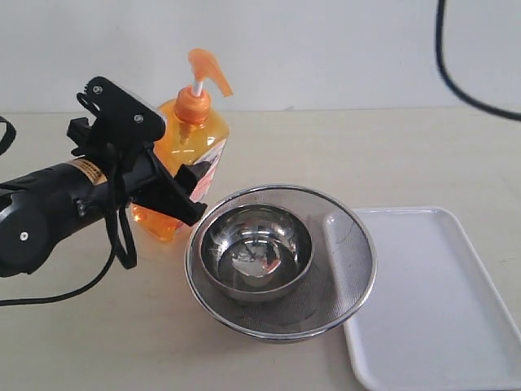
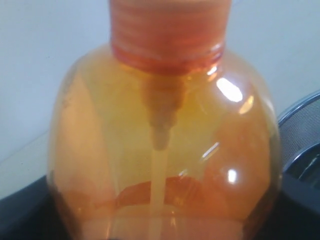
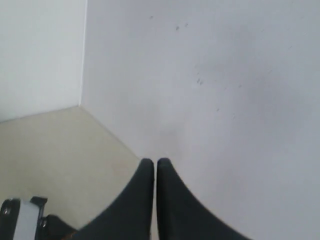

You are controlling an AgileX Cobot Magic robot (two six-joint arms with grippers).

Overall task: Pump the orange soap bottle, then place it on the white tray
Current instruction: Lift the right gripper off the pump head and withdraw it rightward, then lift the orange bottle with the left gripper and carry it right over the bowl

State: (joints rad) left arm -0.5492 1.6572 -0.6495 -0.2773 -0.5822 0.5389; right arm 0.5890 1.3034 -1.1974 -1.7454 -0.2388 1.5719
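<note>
Your left fingers are grasping the tall translucent orange plastic soap bottle; clenched right fingers should be pumping next.

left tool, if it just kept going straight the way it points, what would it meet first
The bottle. It stands right between the left tool's fingers, which look closed on its sides, and it fills the wrist view. Going on would probably just push the bottle along.
</note>
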